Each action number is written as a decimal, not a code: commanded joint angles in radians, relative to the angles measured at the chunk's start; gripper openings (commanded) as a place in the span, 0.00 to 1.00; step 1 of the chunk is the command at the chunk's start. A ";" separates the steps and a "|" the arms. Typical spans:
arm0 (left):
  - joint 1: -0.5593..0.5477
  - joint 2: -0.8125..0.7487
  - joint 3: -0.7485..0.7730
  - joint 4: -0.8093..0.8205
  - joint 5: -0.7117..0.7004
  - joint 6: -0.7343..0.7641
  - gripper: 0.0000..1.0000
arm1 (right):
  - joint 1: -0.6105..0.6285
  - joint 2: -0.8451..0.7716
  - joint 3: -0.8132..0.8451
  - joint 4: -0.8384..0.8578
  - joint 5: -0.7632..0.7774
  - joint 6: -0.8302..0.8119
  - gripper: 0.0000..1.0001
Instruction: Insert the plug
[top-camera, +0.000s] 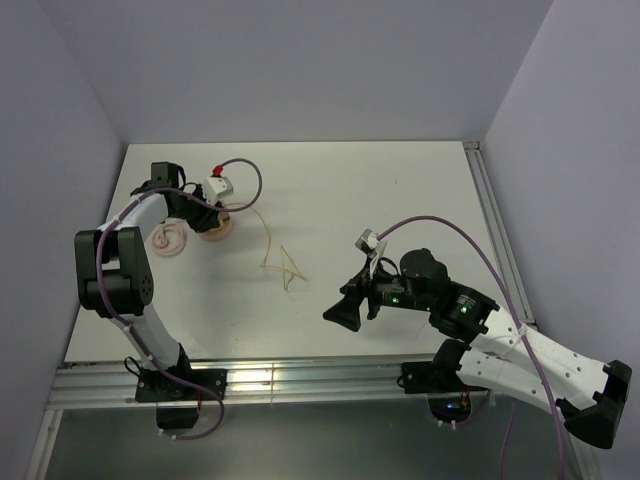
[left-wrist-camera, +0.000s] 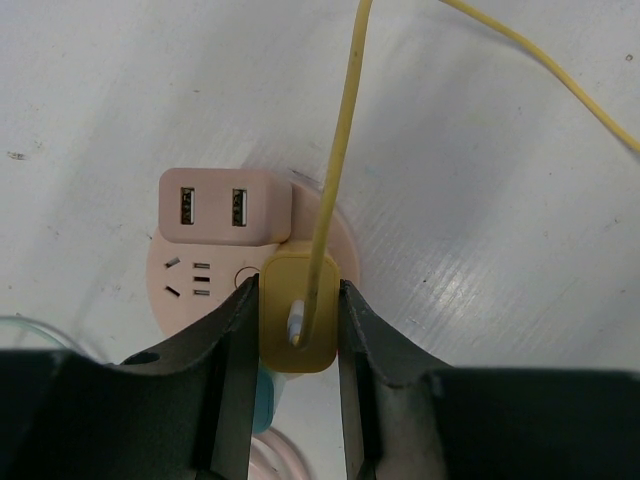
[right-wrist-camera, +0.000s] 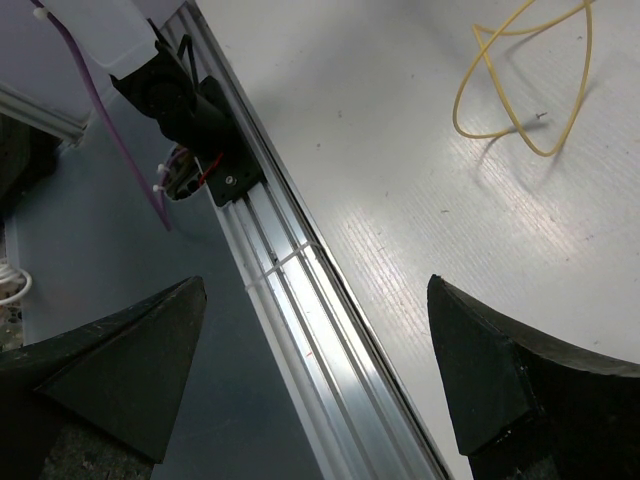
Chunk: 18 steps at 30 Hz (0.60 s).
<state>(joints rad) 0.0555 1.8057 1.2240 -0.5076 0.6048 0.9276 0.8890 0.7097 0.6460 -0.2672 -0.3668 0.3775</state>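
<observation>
Over round pink socket hub (left-wrist-camera: 200, 285): left gripper (left-wrist-camera: 298, 290) clamps rounded yellow plug (left-wrist-camera: 288, 345).

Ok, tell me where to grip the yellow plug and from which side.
Grip the yellow rectangular plug on its two flat long sides, coming from its cable end. The thin yellow cable leaves the middle of that face, so the sides are bare; the fingers of the left gripper clamp there.

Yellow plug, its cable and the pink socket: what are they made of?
Yellow plug: probably matte plastic, rounded edges, no glare. Cable: flexible rubbery sheath, judging by its loose curves. Pink socket: likely hard moulded plastic, smooth satin surface.
</observation>
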 joint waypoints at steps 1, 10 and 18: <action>-0.011 0.078 -0.086 -0.170 -0.096 0.002 0.04 | -0.005 -0.012 -0.003 0.037 0.000 0.001 0.98; -0.008 -0.087 -0.058 -0.106 -0.106 -0.006 0.91 | -0.007 -0.006 -0.003 0.040 -0.004 0.001 0.98; -0.014 -0.376 -0.041 0.027 -0.079 -0.058 1.00 | -0.007 0.014 0.001 0.045 -0.011 0.001 0.98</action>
<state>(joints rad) 0.0444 1.5810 1.1709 -0.5499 0.4992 0.9031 0.8890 0.7151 0.6456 -0.2657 -0.3679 0.3779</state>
